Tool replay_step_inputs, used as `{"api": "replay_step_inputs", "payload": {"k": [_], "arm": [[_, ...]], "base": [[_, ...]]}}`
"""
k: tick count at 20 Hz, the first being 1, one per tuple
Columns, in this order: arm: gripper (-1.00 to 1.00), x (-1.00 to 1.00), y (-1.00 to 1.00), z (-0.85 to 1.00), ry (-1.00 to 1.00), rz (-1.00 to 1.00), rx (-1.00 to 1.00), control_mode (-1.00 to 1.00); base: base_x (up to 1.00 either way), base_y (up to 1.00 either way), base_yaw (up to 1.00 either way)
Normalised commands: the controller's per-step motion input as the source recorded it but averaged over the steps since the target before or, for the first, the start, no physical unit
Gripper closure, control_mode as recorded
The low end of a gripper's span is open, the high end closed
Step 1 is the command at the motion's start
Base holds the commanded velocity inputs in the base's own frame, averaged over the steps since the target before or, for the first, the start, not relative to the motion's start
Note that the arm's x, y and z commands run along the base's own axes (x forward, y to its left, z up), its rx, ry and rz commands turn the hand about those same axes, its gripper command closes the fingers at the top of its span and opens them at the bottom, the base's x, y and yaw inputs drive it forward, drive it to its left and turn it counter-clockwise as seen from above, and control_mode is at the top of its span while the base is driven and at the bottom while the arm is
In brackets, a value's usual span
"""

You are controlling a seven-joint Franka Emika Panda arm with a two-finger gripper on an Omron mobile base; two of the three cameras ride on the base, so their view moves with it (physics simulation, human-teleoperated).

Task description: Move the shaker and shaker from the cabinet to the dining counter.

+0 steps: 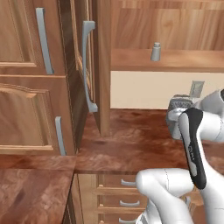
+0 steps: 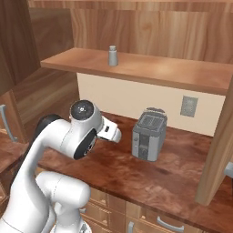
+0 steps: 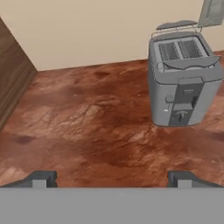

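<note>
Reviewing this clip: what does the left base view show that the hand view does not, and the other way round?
Left base view alone: one shaker upright on the cabinet shelf, the cabinet's open door and bar handles, and low drawers.

Hand view alone: the gripper with fingertips wide apart and nothing between them, and the toaster's slotted top and front dial.

Both: the toaster, the reddish-brown worktop, the cream wall and the wall outlet.
</note>
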Motion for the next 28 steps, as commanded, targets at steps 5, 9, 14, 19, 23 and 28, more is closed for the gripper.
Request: {"api": "replay_step_inputs", "payload": {"k": [5,9,14,19,23,28], "arm": [[-1.0,-0.1,0.04,0.19,-0.3,0.05,0.0,-1.0],[-1.0,-0.02,0.11,0.33,-0.09,0.0,0.0,-1.0],[-1.0,-0.01,0.09,0.44,0.11,-0.01,-0.04,-1.0],[-1.0,-0.04,0.02,0.47,0.24,-0.02,-0.08,-1.0],[-1.0,-0.04,0.0,0.39,0.18,-0.1,-0.05,-1.0],[-1.0,-0.05,-0.01,0.31,0.0,-0.05,-0.1,-1.0]], "base": [[0.0,0.0,0.0],[0.0,0.0,0.0],[0.0,0.0,0.0],[0.0,0.0,0.0],[0.0,0.0,0.0],[0.0,0.0,0.0]]}}
